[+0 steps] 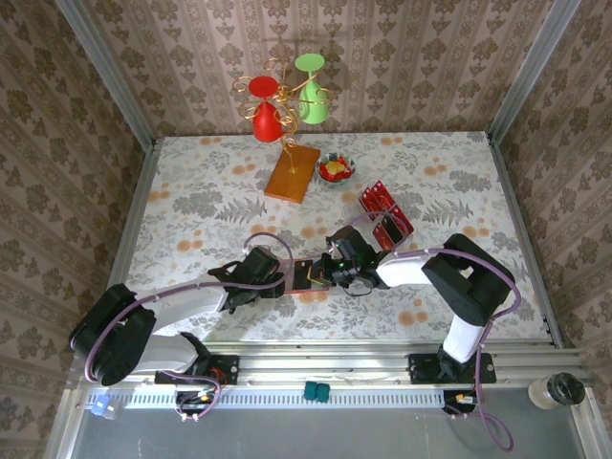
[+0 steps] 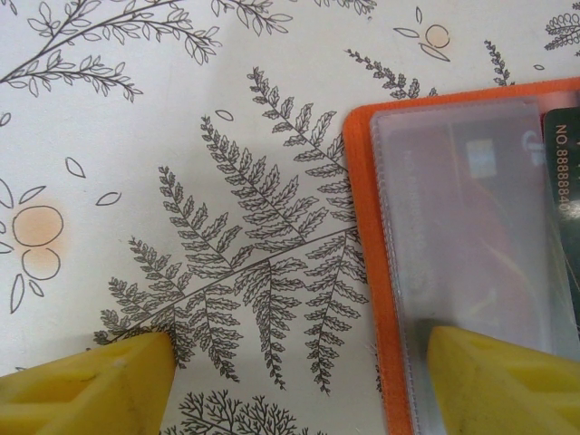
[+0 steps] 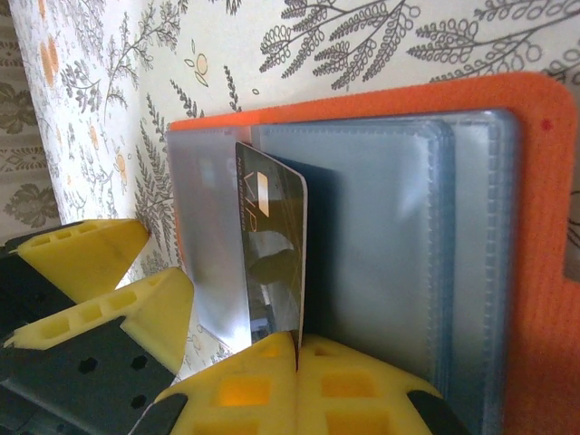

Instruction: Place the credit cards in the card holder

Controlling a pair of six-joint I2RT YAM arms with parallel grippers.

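The card holder lay open and flat on the worktop, near its front edge and between the two arms' tips. In the right wrist view its orange cover framed a stack of greyish-blue clear pocket sheets.

A dark credit card stood on its long edge over those sheets, between the leftmost flap and the next one. I could not tell whether its far end was inside a pocket. The right gripper had its jaws pressed together on the near end of that card.

The left gripper had its jaws spread wide. One yellow finger rested on the holder's clear pocket and the other sat on the bare fern-printed cloth. At the right edge of that view, a dark green card with a printed number showed against the pocket.

From above, the left gripper and right gripper met over the holder from opposite sides. A red slotted rack with a dark card in it stood just beyond the right wrist.

Farther back stood an orange-brown wooden board, with a small bowl beside it. From the board rose a wire stand carrying a red goblet and a green goblet.
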